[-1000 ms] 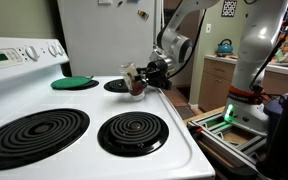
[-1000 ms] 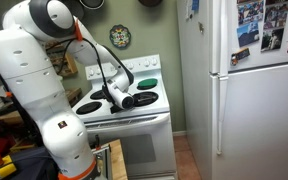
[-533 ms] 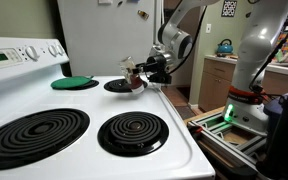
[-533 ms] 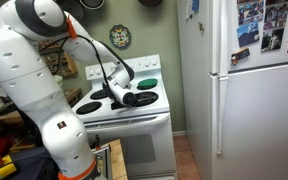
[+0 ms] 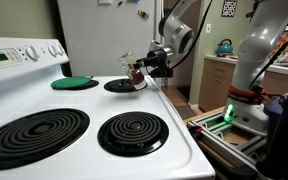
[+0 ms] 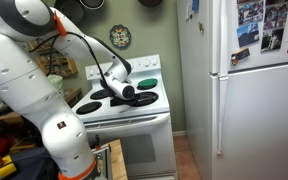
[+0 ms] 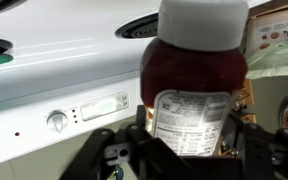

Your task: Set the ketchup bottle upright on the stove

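Small clear plastic ketchup bottle (image 5: 136,74) held above white electric stove (image 5: 84,108).
Black fingers (image 7: 94,155) pinch its dark red body, in the air, above and just in front of the far black coil burner (image 5: 117,86).

My gripper (image 7: 179,138) black; ketchup bottle (image 7: 196,70) dark red, white-capped; stove (image 5: 84,102) white, coil burners (image 5: 132,132) black, disc (image 5: 74,83) green.
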Available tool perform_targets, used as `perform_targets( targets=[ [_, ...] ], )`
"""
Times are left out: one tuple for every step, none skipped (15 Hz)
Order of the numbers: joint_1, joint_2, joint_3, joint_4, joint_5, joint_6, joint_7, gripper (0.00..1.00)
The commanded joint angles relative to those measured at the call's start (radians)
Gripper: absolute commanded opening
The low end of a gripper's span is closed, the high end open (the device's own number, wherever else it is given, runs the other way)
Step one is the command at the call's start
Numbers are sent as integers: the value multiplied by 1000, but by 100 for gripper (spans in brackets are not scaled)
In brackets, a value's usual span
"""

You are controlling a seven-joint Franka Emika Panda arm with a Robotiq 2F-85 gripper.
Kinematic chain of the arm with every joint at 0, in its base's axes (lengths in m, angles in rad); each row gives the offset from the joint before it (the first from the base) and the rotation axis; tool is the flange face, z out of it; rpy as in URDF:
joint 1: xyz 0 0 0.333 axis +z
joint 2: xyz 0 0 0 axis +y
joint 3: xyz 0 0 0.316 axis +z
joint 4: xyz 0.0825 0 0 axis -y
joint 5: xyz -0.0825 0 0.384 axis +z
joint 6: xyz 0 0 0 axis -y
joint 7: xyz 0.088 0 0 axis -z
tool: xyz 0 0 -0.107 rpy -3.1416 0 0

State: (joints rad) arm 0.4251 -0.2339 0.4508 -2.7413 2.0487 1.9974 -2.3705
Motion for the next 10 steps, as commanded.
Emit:
perform_targets(
  targets=[
    [4, -23, 29, -12, -1, -13, -32, 45],
    [9, -24, 37, -12, 23, -9, -54, 45],
    [15, -24, 49, -9, 54, 8, -76, 45],
    [17, -12, 57, 2, 64, 9, -99, 45],
    [18, 8, 69, 18, 82, 19, -122, 45],
    [19, 18, 79, 29, 95, 30, -142, 45],
    [19, 31, 90, 43, 111, 40, -166, 45],
    [19, 43, 99, 56, 130, 53, -191, 45],
    [20, 67, 110, 77, 152, 69, -217, 45],
    [20, 90, 117, 95, 169, 71, -240, 45]
  ],
)
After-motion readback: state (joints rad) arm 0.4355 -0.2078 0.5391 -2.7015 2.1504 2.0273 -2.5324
